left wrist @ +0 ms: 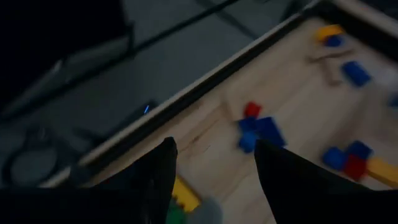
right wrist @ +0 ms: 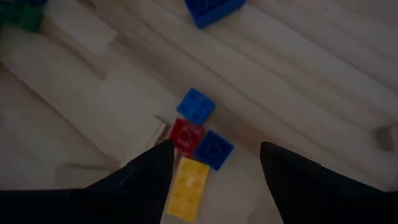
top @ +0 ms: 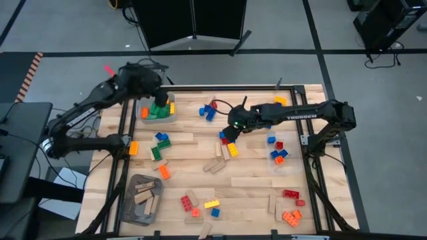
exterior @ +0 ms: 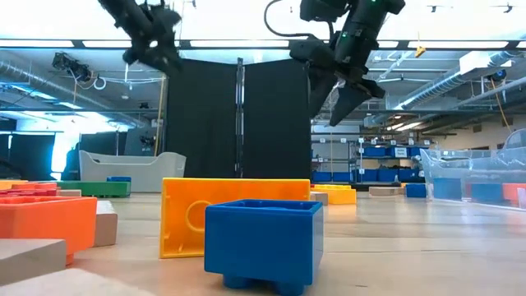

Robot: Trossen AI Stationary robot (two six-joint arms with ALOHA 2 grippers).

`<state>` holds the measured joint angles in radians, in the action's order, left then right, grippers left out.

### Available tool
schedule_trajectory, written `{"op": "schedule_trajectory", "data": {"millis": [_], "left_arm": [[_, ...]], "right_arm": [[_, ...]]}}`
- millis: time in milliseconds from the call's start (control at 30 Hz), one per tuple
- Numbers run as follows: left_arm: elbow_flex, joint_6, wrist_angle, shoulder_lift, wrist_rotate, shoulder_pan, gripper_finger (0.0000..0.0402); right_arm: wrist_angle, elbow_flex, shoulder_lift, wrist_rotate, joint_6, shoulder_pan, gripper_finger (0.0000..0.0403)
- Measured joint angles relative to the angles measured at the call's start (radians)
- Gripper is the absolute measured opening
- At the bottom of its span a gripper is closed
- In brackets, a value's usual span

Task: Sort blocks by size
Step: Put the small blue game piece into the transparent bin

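Directly beneath the spread, empty right tool (right wrist: 214, 171) lies a yellow brick (right wrist: 188, 188) beside red and blue ones.

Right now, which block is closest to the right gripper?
The yellow brick, directly below the open right gripper. It is longer than the red and blue square bricks touching its far end.

A clear bin (top: 157, 115), a grey bin (top: 141, 198), perhaps black curtains (exterior: 238, 123).

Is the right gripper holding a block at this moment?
No, the right gripper is open and empty above a yellow block, red block and blue block.
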<state>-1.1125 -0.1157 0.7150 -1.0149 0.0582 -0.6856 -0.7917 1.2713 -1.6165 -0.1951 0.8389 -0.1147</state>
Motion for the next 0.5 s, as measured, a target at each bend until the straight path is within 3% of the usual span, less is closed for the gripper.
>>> {"op": "schedule_trajectory", "data": {"millis": [167, 500], "left_arm": [[0.072, 0.064, -0.111, 0.118, 0.000, 0.113, 0.0224], [0.351, 0.106, -0.324, 0.375, 0.001, 0.255, 0.0224]], "right_arm": [[0.015, 0.000, -0.001, -0.019, 0.112, 0.003, 0.0254], [0.028, 0.000, -0.001, -0.064, 0.247, 0.016, 0.0254]]}}
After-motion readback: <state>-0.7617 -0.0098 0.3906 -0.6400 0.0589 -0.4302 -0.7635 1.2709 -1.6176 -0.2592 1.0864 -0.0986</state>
